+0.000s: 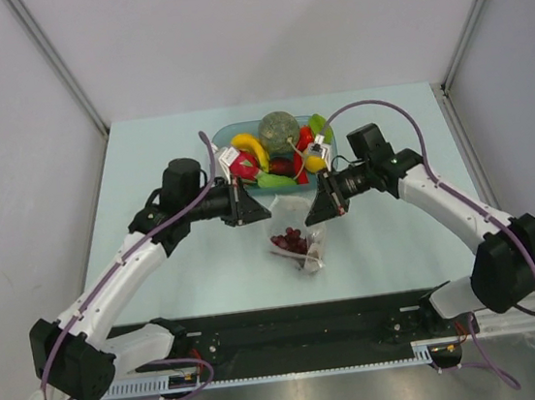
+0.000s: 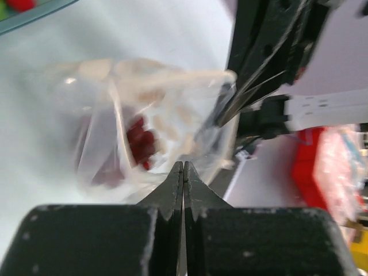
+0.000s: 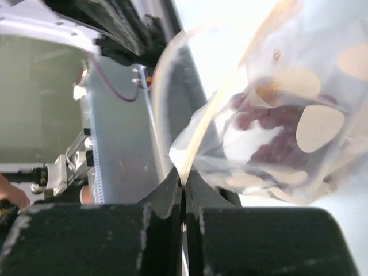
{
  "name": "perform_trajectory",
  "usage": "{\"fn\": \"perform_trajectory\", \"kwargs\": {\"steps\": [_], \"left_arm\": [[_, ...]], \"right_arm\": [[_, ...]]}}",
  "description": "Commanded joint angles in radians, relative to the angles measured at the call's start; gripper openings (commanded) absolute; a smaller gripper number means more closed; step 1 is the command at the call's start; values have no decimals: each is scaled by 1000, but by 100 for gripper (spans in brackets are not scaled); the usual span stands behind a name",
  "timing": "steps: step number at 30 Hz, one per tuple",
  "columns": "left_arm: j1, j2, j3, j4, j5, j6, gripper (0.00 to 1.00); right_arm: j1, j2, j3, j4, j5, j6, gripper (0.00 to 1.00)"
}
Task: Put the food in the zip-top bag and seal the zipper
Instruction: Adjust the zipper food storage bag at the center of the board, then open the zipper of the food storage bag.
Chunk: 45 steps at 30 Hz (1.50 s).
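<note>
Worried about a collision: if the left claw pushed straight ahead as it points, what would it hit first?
The left claw would first press into the clear white-dotted plastic bag just ahead of its tips, dark red grapes inside; the right claw sits just beyond, though depth is unclear.

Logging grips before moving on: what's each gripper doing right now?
Left gripper: closed, empty, just short of the zip-top bag's edge.
Right gripper: closed on another edge of it.
</note>
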State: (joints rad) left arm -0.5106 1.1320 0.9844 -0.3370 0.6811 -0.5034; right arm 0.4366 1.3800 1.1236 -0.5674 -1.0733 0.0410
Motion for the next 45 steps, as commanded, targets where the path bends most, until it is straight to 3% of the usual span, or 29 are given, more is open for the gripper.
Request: {"fn": "perform_trajectory", "kwargs": {"steps": [1,5,8,9,12,17,20,26,28,29,32,33,34,42,44,45], "left_arm": [[-9,9,100,-155,-135,204,0],[-26,-15,120,-168,-181,318,0],[-58,2,115,-159,-205,361,1],[-68,9,115,-148,-212,344,23],[-142,46,125,-97,-277,306,70],[-296,110,172,-17,-388,341,94],[-351,188,224,-25,-469,342,95],[-361,327,295,-80,-531,227,86],[-361,347,318,-88,-519,233,63],[-361,348,324,-91,-514,253,43],[-347,324,347,-141,-511,311,20],[-329,316,352,-155,-482,325,6],[-315,295,350,-186,-463,338,0],[-250,202,329,-234,-289,479,0],[-252,251,329,-249,-255,477,0],[-252,271,335,-263,-236,477,0]], "right_arm": [[-45,1,146,-205,111,-119,0],[-59,-59,188,-365,335,-222,0],[-15,-98,142,-391,482,-219,0],[-4,-98,131,-390,496,-216,0],[22,-84,104,-365,503,-175,0],[13,-59,107,-321,500,-101,0],[-2,-64,113,-318,484,-46,0],[-6,-124,105,-301,533,157,0],[5,-160,97,-310,550,165,0],[10,-167,97,-322,567,162,0],[4,-206,111,-376,642,134,0],[1,-216,114,-397,662,126,0],[-7,-234,116,-405,699,123,0],[-87,-280,32,-428,909,74,1],[-107,-266,36,-419,899,74,11],[-114,-257,48,-419,862,73,3]]}}
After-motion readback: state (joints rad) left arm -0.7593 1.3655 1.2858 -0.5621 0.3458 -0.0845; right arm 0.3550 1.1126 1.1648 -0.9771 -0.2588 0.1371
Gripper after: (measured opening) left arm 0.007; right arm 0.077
